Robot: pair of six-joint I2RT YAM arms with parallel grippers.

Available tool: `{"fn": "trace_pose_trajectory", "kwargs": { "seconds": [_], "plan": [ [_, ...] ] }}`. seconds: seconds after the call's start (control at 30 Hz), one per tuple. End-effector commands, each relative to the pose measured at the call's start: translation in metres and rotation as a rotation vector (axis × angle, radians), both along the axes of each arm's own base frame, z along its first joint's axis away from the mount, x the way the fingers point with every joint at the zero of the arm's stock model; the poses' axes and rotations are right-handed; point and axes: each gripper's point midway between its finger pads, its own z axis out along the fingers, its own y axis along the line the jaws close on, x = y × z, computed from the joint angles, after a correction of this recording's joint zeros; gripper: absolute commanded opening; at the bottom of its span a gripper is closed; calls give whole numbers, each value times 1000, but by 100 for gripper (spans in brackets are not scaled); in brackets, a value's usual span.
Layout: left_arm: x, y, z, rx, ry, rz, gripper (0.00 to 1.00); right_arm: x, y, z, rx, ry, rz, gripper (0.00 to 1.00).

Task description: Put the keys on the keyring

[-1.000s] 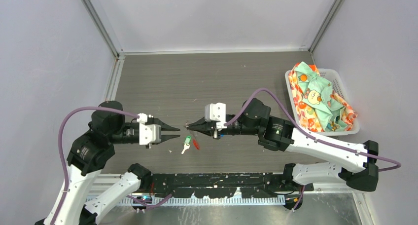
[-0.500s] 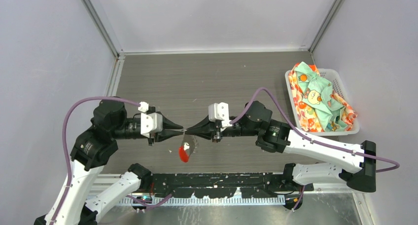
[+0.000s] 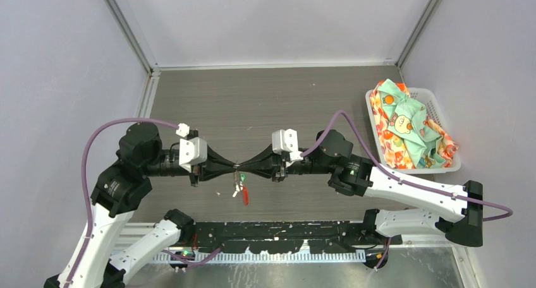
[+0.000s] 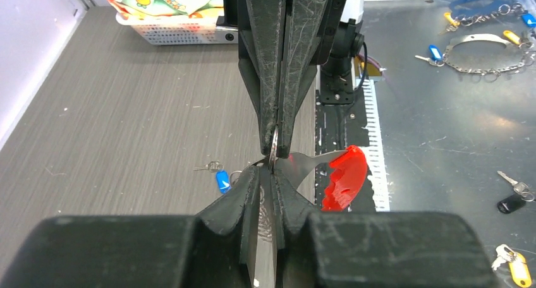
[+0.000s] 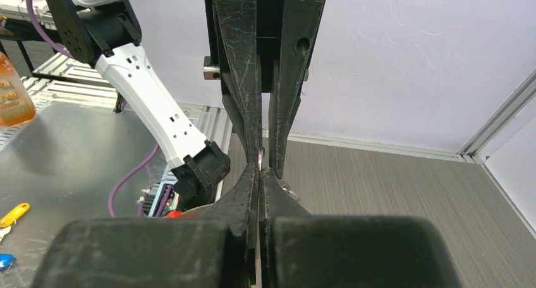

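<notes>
Overhead, the left gripper (image 3: 232,167) and right gripper (image 3: 244,167) met tip to tip above the table (image 3: 284,98), both narrow and pinching the keyring (image 3: 237,186), its red loop (image 3: 245,197) dangling. Both wrist views showed the metal ring (image 4: 274,150) between the fingers (image 4: 262,86), and the left one a blue-headed key (image 4: 222,180) beneath.

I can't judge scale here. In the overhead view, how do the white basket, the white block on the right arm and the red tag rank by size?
1. white basket
2. white block, though it sits raised, nearer the camera
3. red tag, clearly smallest
</notes>
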Motion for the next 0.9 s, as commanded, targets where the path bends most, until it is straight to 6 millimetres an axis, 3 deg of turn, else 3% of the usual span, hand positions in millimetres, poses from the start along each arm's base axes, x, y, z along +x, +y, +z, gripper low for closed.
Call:
{"fn": "trace_pose_trajectory", "kwargs": {
  "seconds": [0.0, 0.33, 0.4, 0.5, 0.77, 0.87],
  "plan": [
    [-9, -4, 22, -58, -14, -52, 14, 1, 1, 19, 68, -15, -4, 1],
    [-13, -4, 27, -72, 14, -57, 13, 4, 5, 15, 45, -2, -12, 1],
    [-13, -4, 26, -71, 12, -50, 3, 4, 4, 15, 46, 1, -12, 1],
    [-6, -2, 24, -64, -5, -9, 1, 3, 5, 16, 40, 7, -8, 3],
    [5, 5, 4, 59, -34, 13, 0, 12, -4, 24, -67, 6, -70, 43],
    [6, 5, 1, 73, -50, 10, 1, 16, -5, 14, -223, 6, -69, 47]
  ]
}}
